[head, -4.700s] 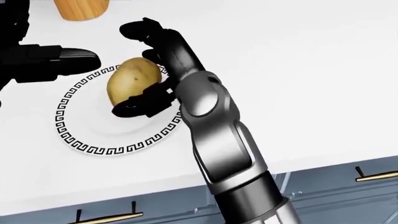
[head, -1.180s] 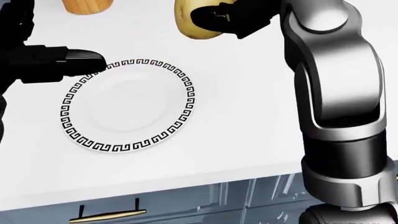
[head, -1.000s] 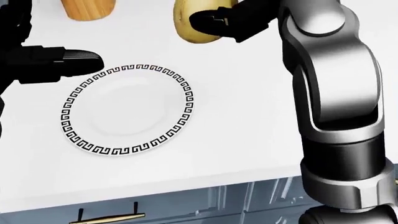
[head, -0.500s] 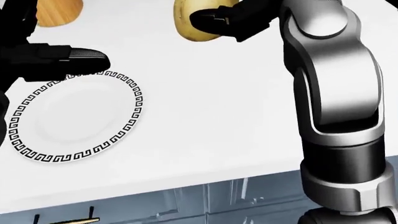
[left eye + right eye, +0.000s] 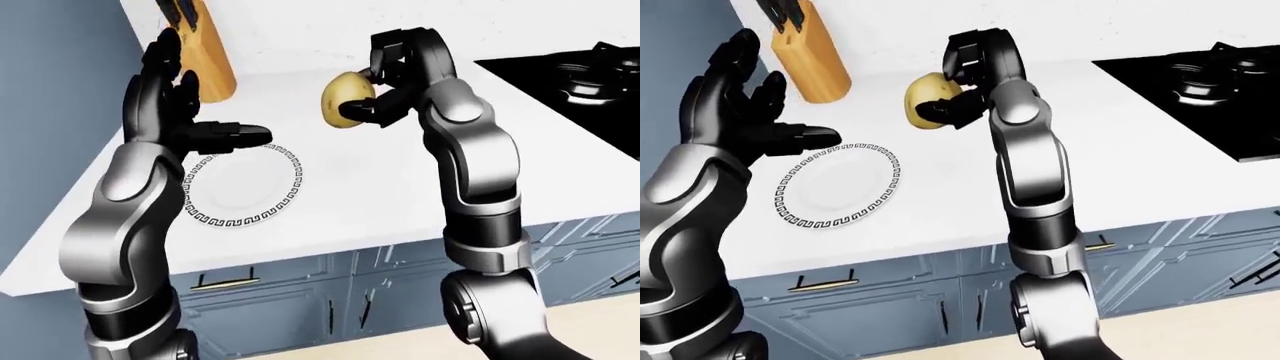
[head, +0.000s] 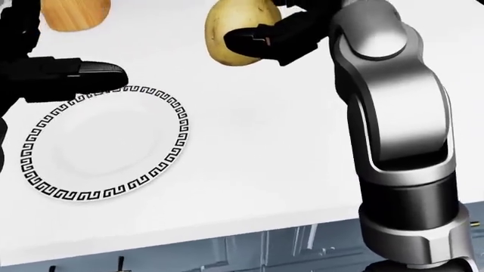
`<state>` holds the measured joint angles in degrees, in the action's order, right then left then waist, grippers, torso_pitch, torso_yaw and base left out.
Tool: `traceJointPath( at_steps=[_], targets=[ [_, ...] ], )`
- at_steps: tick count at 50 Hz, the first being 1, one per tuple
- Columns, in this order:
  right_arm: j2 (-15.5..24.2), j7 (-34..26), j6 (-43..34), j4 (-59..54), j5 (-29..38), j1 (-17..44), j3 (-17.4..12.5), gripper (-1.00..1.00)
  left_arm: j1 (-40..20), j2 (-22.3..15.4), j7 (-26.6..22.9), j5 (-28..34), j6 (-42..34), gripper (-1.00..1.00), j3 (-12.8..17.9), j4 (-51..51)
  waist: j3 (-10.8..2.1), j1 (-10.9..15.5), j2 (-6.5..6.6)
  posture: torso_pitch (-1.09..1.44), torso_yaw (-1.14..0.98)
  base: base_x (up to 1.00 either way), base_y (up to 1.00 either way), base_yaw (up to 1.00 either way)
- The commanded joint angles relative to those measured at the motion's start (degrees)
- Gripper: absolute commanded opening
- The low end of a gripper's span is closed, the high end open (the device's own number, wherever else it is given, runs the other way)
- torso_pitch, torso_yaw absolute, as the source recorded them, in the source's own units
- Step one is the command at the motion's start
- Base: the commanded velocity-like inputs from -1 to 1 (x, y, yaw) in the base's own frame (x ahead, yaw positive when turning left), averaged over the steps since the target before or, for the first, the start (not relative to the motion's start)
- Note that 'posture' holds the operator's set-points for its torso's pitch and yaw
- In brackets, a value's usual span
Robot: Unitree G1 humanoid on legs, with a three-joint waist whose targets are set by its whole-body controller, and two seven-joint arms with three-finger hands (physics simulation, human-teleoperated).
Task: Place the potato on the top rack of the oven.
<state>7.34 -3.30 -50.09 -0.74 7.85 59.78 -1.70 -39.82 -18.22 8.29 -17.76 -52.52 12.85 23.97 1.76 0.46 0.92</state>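
Observation:
My right hand (image 5: 378,90) is shut on the tan potato (image 5: 345,98) and holds it up above the white counter (image 5: 340,187); the potato also shows at the top of the head view (image 6: 231,34). The white plate with a black key-pattern rim (image 5: 240,185) lies bare on the counter, below and left of the potato. My left hand (image 5: 185,112) is raised and open with fingers spread, its thumb reaching over the plate's upper edge. No oven shows in any view.
A wooden knife block (image 5: 205,52) stands at the counter's upper left. A black cooktop with a pan (image 5: 580,82) fills the upper right. Blue-grey cabinet drawers with gold handles (image 5: 300,300) run below the counter edge.
The right hand lifted the potato off the plate and raised it high. In the last second the whole head view shifted: plate and block slid slightly right, so the camera moved.

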Motion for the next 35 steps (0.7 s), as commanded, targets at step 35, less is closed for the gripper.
traceJointPath(
  at_steps=[35],
  targets=[
    [0.6, 0.5, 1.7, 2.5, 0.4, 2.4, -0.8, -1.00, -2.2, -0.8, 0.2, -0.6, 2.0, 1.00, 0.3, 1.7, -2.43, -0.7, 0.64, 0.00, 0.00, -0.13, -0.15, 0.00]
  ],
)
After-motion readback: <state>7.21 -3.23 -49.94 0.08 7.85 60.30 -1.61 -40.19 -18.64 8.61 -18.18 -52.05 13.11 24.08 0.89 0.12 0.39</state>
